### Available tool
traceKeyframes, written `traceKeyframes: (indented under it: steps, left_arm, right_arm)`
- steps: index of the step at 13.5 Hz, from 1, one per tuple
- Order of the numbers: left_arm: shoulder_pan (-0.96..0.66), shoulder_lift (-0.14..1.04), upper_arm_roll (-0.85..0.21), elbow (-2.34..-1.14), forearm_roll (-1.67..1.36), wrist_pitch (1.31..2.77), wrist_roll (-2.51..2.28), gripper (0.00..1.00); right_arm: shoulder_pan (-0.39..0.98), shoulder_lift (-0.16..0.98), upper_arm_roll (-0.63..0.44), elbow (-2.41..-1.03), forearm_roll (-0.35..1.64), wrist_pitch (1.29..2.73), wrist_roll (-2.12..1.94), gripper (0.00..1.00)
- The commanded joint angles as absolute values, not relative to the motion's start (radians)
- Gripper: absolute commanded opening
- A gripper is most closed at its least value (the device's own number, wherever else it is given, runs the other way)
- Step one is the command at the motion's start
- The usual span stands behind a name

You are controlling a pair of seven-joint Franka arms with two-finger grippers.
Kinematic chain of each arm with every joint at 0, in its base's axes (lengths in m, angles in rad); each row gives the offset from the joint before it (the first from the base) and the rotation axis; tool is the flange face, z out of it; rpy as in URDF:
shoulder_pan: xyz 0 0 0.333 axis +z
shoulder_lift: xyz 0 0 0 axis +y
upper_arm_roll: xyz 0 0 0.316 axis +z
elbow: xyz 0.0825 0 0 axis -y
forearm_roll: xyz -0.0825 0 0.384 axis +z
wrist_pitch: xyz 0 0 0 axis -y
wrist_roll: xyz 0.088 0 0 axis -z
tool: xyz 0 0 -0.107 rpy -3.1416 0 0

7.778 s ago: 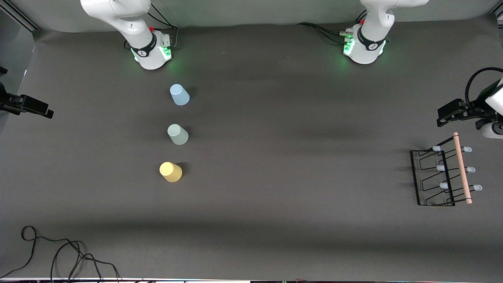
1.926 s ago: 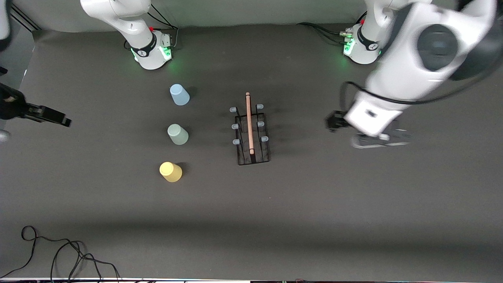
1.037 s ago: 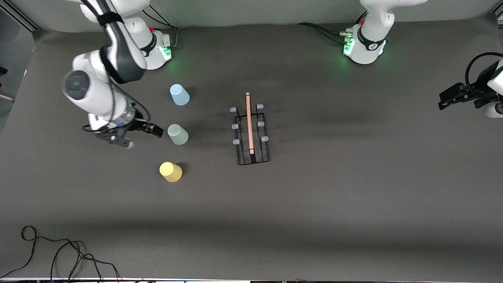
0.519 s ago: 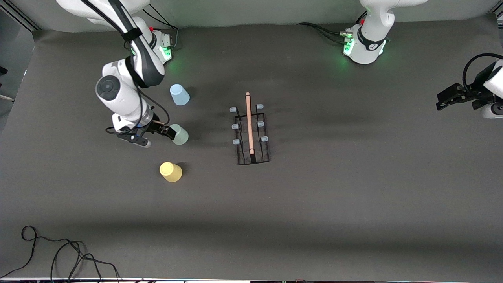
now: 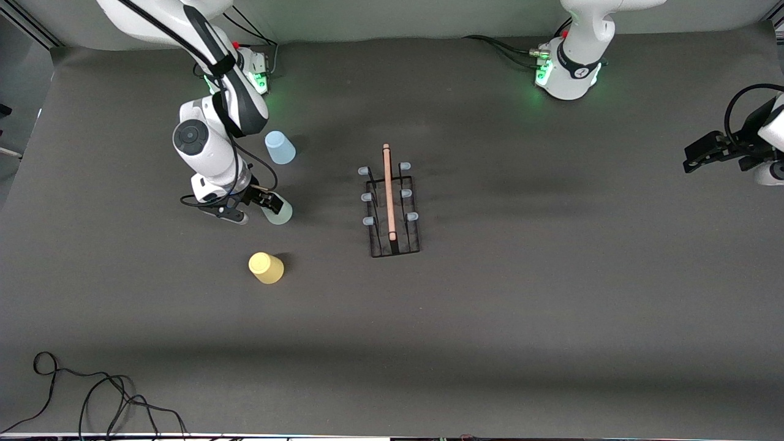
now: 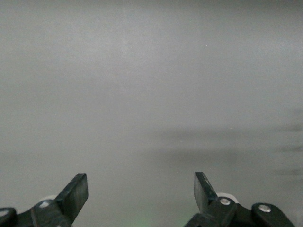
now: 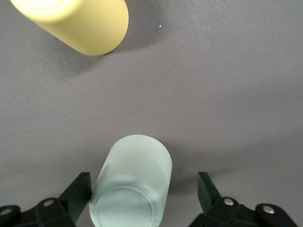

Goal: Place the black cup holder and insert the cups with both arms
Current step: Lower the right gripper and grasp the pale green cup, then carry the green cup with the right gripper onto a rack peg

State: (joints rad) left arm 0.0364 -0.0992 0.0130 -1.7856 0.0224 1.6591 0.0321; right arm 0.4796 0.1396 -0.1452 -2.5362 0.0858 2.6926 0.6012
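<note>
The black cup holder (image 5: pixel 392 211) stands mid-table, its wooden rod handle (image 5: pixel 388 190) on top. Toward the right arm's end, three cups stand upside down in a row: light blue (image 5: pixel 280 148), grey-green (image 5: pixel 280 213) and yellow (image 5: pixel 266 267), the yellow one nearest the front camera. My right gripper (image 5: pixel 267 202) is low at the grey-green cup. In the right wrist view this gripper (image 7: pixel 143 184) is open with the grey-green cup (image 7: pixel 135 179) between its fingers, one finger close against it. The yellow cup (image 7: pixel 80 23) shows farther off. My left gripper (image 5: pixel 698 156) waits open at the left arm's end of the table, (image 6: pixel 140 182) nothing between its fingers.
A loose black cable (image 5: pixel 92 392) lies at the table's corner nearest the front camera, at the right arm's end. The two green-lit arm bases (image 5: pixel 236 79) (image 5: pixel 566 73) stand along the table's edge farthest from that camera.
The right arm has swung in toward the grey-green cup, and its open fingers now straddle it. The holder has moved to mid-table; the cups have stayed in place and the left arm has shifted a little toward the far edge.
</note>
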Motion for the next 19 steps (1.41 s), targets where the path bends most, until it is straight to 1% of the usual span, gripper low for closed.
traceKeyframes:
  steps: [1,4,5,6,7,10,13,15,19]
  left_arm:
    - [0.046,-0.103,0.009,-1.796,0.038,1.674,0.051,1.00]
    - [0.069,-0.094,0.008,-1.793,0.038,1.675,0.048,1.00]
    - [0.068,-0.095,0.008,-1.793,0.038,1.671,0.048,1.00]
    - [0.067,-0.095,0.008,-1.793,0.038,1.671,0.048,1.00]
    - [0.067,-0.094,0.006,-1.793,0.037,1.674,0.048,1.00]
    - [0.067,-0.092,0.008,-1.793,0.032,1.674,0.048,1.00]
    - [0.071,-0.081,0.008,-1.793,0.031,1.686,0.048,1.00]
    - [0.071,-0.080,0.008,-1.793,0.031,1.689,0.048,1.00]
    - [0.066,-0.083,0.006,-1.795,0.025,1.666,0.048,1.00]
  right_arm:
    - [0.518,0.173,-0.150,-2.540,0.144,2.752,0.603,0.99]
    - [0.538,0.195,-0.150,-2.540,0.150,2.770,0.604,0.99]
    - [0.541,0.195,-0.150,-2.540,0.150,2.767,0.603,0.94]
    - [0.541,0.190,-0.150,-2.539,0.150,2.760,0.603,0.42]
    - [0.543,0.180,-0.150,-2.537,0.150,2.746,0.603,0.00]
    - [0.552,0.094,-0.153,-2.510,0.150,2.634,0.617,0.00]
    - [0.554,-0.017,-0.153,-2.432,0.150,2.431,0.656,0.00]
    - [0.572,-0.041,-0.149,-2.352,0.150,2.329,0.804,0.00]
    - [0.760,-0.017,-0.150,-2.238,0.150,2.321,1.138,0.00]
